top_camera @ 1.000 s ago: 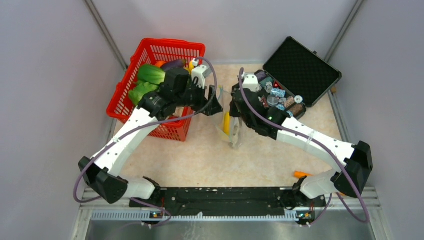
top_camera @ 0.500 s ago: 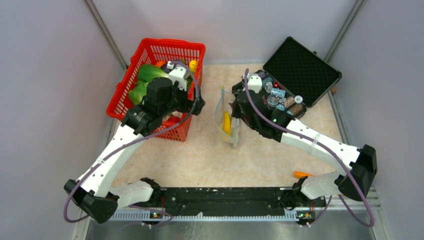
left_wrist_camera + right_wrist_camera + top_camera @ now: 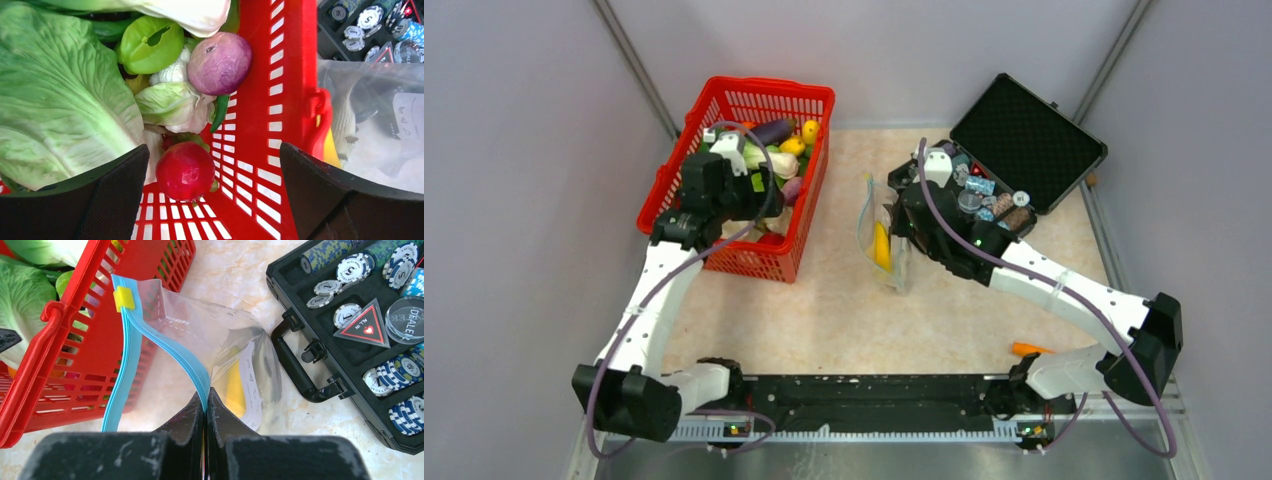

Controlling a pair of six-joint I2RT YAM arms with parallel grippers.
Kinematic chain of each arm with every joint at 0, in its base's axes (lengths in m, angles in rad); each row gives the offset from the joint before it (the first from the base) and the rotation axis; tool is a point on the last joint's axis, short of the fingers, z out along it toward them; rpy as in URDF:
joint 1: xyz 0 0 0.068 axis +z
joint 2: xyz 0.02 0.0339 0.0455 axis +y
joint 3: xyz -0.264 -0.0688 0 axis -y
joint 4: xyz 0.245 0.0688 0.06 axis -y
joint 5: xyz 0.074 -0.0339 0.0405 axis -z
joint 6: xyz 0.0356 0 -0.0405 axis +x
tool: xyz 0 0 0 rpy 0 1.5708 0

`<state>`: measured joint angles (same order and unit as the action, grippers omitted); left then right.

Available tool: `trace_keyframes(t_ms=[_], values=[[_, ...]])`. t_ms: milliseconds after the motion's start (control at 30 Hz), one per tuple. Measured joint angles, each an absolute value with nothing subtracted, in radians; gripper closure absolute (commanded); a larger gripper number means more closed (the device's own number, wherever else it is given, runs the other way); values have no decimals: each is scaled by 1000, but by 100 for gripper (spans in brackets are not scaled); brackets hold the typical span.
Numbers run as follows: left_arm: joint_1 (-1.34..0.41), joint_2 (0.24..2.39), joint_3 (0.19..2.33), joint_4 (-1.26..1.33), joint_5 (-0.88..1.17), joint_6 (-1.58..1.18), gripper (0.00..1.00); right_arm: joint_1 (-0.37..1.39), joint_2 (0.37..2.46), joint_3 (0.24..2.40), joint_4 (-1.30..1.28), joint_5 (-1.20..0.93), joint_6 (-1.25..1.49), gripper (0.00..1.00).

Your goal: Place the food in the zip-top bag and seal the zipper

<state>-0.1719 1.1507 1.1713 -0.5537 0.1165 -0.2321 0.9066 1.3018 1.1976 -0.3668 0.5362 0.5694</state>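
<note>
Flanking red food [image 3: 185,171]: left gripper [image 3: 210,150]

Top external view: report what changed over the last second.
The left tool swung left from the mouth of the zip-top bag into the red basket, now open above the red round food. The right tool stayed shut on the zipper, the yellow piece still in the bag.

On counter [image 3: 844,320]: basket [image 3: 764,262] with food [image 3: 784,160] at far left, zip-top bag [image 3: 867,215] in middle, case [image 3: 1024,140] at far right.
</note>
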Motion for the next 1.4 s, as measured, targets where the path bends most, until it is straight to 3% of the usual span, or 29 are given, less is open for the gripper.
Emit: trace_keyframes(t_ms=[300, 467, 567, 700, 900, 1067, 1400], values=[[-92, 1271, 1164, -581, 236, -198, 2, 906, 1302, 1198, -367, 520, 568, 100], [-89, 1374, 1187, -636, 255, -163, 8, 905, 1302, 1198, -366, 513, 568, 100], [-90, 1423, 1201, -655, 270, -153, 18, 905, 1302, 1198, -366, 508, 568, 100], [-92, 1453, 1204, -668, 277, -146, 20, 905, 1302, 1198, -366, 505, 567, 100], [-97, 1465, 1225, -712, 277, -116, 19, 905, 1302, 1197, -363, 503, 564, 100], [-115, 1467, 1242, -797, 268, -83, 12, 902, 1301, 1191, -356, 502, 564, 100], [-121, 1526, 1247, -870, 256, -50, 19, 900, 1300, 1190, -344, 491, 565, 100]])
